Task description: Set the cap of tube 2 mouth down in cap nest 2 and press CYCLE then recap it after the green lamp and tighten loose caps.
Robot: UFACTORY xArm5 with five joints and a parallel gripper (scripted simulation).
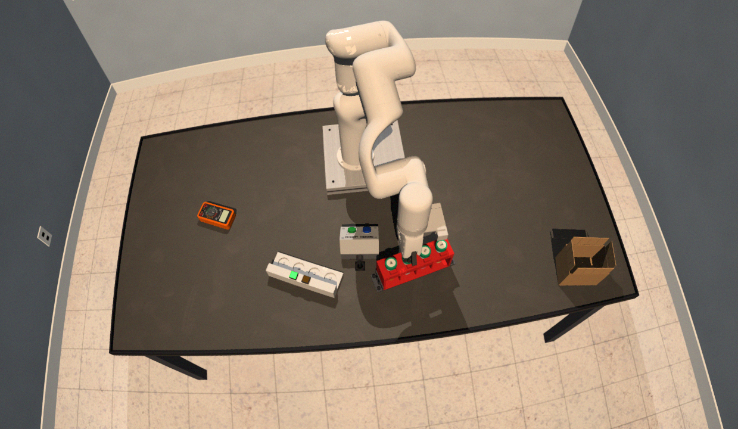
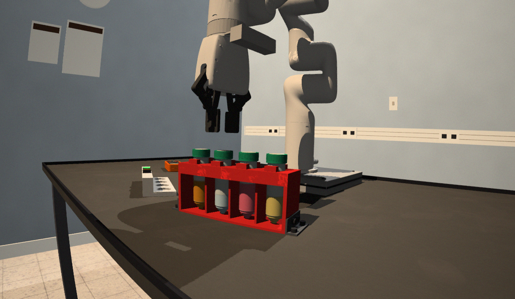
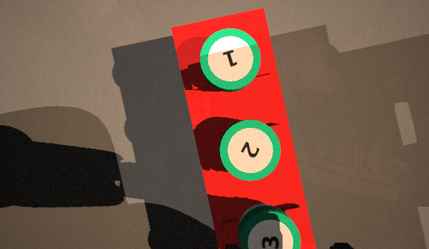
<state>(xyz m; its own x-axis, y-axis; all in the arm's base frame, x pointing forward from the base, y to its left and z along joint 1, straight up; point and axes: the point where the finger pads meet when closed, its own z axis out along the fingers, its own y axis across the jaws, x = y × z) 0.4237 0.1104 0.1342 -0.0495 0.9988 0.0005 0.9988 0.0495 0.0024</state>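
Dark tabletop (image 1: pixel 254 170), green lamp (image 1: pixel 293 275) lit, all four caps on, jaws partly apart and empty above the red rack (image 2: pixel 238 174), so I'd guess it's cap-checking time, next lining up over another cap.

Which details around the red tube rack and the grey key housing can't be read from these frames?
- Green cap of tube 3: cut by the bottom edge in the wrist view, and hidden under the arm's wrist in the top view.
- Cap of tube 4: outside the wrist view.
- Blue key and green key: too small in the top view to tell whether they are lit.
- Cap tightness: no view shows it.
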